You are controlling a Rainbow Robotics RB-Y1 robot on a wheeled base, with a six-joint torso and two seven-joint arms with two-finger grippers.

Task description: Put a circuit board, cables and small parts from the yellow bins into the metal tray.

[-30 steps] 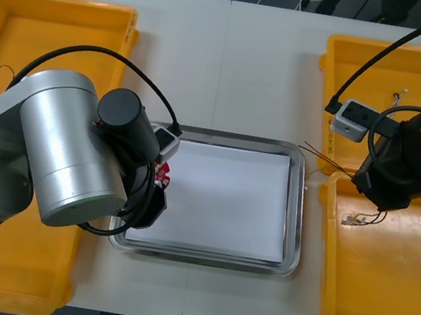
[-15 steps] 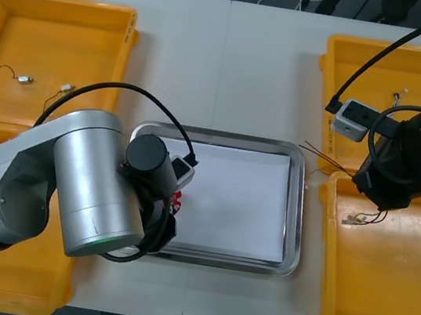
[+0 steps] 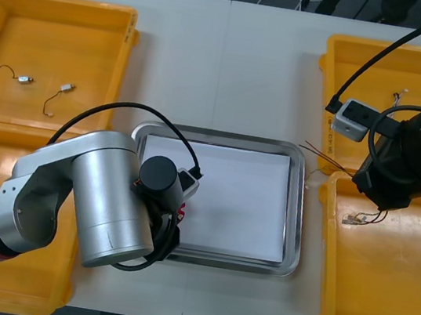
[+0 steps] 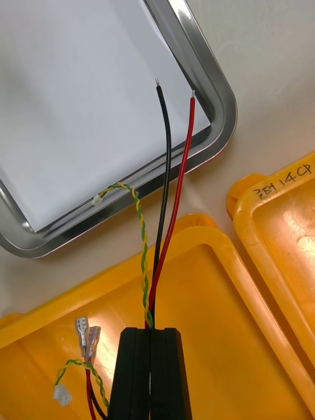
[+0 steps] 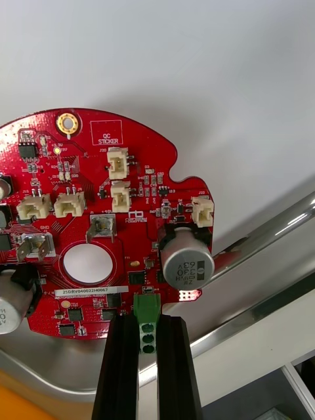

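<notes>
Plainly, the left gripper (image 5: 147,323) was pinching the board (image 5: 98,223) by the green connector (image 5: 147,308) on its near edge, its two fingers held apart by just that block's width. From the grip the round board spread straight away from the fingers, face up, and nearly all of it lay over the white inside of the tray (image 5: 262,239). The tray's shiny rim ran crosswise just past the fingertips, passing under the gripped edge. Whether the board touched the white surface I could not tell. The coming move looked like a release, and it turned on that rim: the held edge sat over or just beside it, so a slight push away from the fingers, deeper into the tray, would likely let the board settle flat rather than tip on the rim. In the front view all this sat at the tray's near left part, under the left arm.

Farther off, the right gripper (image 4: 151,335) was closed on a bunch of cables (image 4: 152,308) above a bin (image 4: 216,315) on the right. Their long axis ran ahead from the fingers toward the tray, across a strip of counter (image 4: 275,65), and the bare tips of the black and red ones reached over its corner rim. The left arm looked the nearer to delivering
</notes>
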